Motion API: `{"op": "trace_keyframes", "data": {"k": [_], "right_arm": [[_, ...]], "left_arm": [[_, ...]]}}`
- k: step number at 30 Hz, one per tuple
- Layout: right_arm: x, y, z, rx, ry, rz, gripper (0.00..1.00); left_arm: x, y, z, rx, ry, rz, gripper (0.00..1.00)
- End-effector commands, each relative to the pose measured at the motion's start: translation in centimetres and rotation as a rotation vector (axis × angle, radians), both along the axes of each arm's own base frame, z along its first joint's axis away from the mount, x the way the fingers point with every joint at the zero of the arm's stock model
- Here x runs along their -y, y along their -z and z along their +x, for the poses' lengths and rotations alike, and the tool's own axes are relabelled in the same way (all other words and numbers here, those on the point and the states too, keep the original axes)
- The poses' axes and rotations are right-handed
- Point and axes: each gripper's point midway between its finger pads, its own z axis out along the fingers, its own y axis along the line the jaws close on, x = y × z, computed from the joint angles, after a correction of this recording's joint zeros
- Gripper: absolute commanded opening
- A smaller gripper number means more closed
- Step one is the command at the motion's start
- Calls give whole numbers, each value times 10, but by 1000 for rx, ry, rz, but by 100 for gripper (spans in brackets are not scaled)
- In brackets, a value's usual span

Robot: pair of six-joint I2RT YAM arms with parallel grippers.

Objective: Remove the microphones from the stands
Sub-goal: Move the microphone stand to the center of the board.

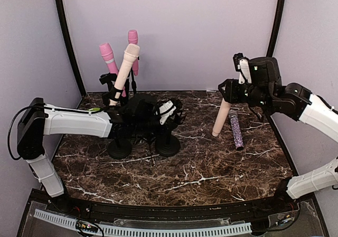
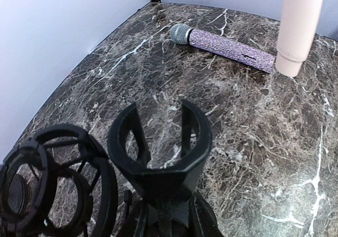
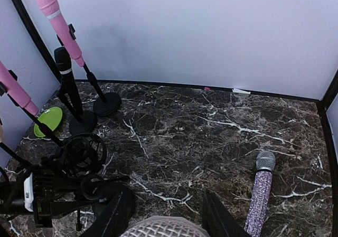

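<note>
Now the right gripper squeezes the long cream microphone by its head, and the left gripper pinches the empty black clip stand.

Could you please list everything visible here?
pink microphones: two, pink, on stands, back left
stand-mounted cream microphone: one, cream, back left
black microphone: one, black, on stand, back left
held cream microphone: one, cream, in right claw
glitter microphone: one, purple, lying on table, right
empty clip stand: one, black, centre
shock mount: one, black, beside it
green disc: one, green, back left
table: one, dark marble, beneath everything
left claw: one, black, closed on empty clip stand
right claw: one, black, closed on held cream microphone
</note>
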Motion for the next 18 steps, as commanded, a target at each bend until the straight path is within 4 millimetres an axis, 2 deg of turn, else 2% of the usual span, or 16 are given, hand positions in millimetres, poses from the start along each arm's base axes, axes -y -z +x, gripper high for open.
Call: {"op": "trace_keyframes", "data": {"k": [1, 7, 9, 11, 12, 13, 14, 17, 18], "right_arm": [[11, 9, 6, -19, 54, 4, 35], [9, 49, 22, -122, 80, -88, 36], [10, 65, 30, -165, 88, -117, 36], [10, 83, 38, -216, 90, -141, 36], [11, 89, 41, -237, 90, -150, 36], [12, 96, 44, -260, 88, -159, 36], [13, 101, 48, -278, 90, -169, 36], [20, 117, 57, -331, 101, -197, 36], [24, 121, 62, -346, 106, -205, 37]], "left_arm": [[-37, 8, 38, 64, -124, 108, 0], [-35, 8, 37, 10, -100, 49, 0], [-35, 5, 36, 5, -101, 39, 6], [-36, -2, 33, 0, -101, 24, 16], [-37, -8, 30, -3, -93, 12, 26], [-37, -12, 28, -9, -90, 2, 32], [-37, -20, 22, -14, -73, -15, 42], [-38, -42, 7, -39, -35, -72, 57], [-38, -54, -2, -45, -5, -97, 62]]}}
